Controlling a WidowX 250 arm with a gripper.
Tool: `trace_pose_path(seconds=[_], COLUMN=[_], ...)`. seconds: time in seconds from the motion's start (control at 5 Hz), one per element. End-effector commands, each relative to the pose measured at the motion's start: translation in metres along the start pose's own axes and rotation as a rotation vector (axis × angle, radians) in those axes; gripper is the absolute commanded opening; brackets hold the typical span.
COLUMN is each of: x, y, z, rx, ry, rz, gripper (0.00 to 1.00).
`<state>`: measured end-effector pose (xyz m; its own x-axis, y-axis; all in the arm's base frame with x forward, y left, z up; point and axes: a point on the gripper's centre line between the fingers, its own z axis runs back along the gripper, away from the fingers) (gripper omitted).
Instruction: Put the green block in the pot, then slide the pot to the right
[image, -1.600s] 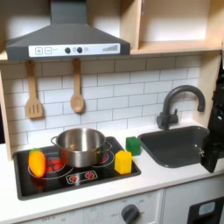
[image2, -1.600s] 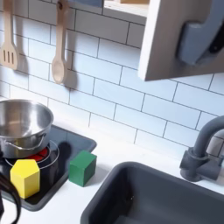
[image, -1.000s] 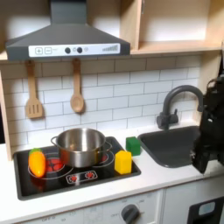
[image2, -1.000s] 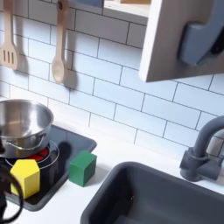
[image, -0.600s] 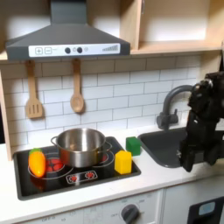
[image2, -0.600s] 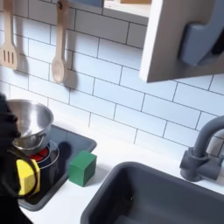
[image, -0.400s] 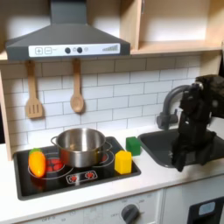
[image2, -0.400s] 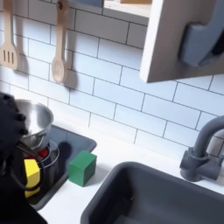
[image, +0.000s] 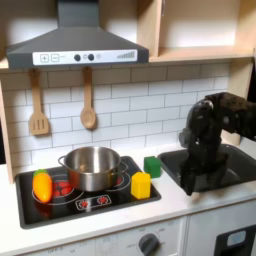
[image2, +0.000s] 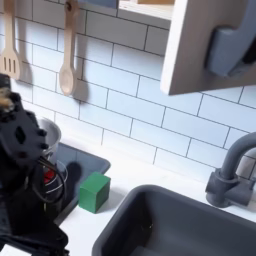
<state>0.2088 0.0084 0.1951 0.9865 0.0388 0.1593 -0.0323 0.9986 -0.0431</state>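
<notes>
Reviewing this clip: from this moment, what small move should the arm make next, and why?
Probably a short move toward the first exterior view's left, bringing the gripper over the green block. The block sits on the counter beside the stove, outside the pot, and the gripper hangs over the sink's edge, apart from it.

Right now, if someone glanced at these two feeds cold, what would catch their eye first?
Probably the black arm, looming over the sink on the first exterior view's right and blocking much of the second exterior view's left. Next, the shiny pot on the black stovetop, then the green block on the counter beside the stovetop's edge.
</notes>
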Motion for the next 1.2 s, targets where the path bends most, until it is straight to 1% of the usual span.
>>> trace_pose_path(seconds=[0.0, 0.4, 0.6, 0.8, 1.0], x=[0.036, 0.07, 0.083, 0.096, 0.106], y=[0.0, 0.006, 0.008, 0.012, 0.016], z=[-0.01, -0.017, -0.021, -0.026, -0.032], rx=[0.007, -0.001, -0.003, 0.004, 0.006], ry=[-0.057, -0.092, -0.097, -0.098, -0.099], rz=[-0.001, 0.02, 0.017, 0.013, 0.032], gripper=[1.0, 1.0, 1.0, 1.0, 1.0])
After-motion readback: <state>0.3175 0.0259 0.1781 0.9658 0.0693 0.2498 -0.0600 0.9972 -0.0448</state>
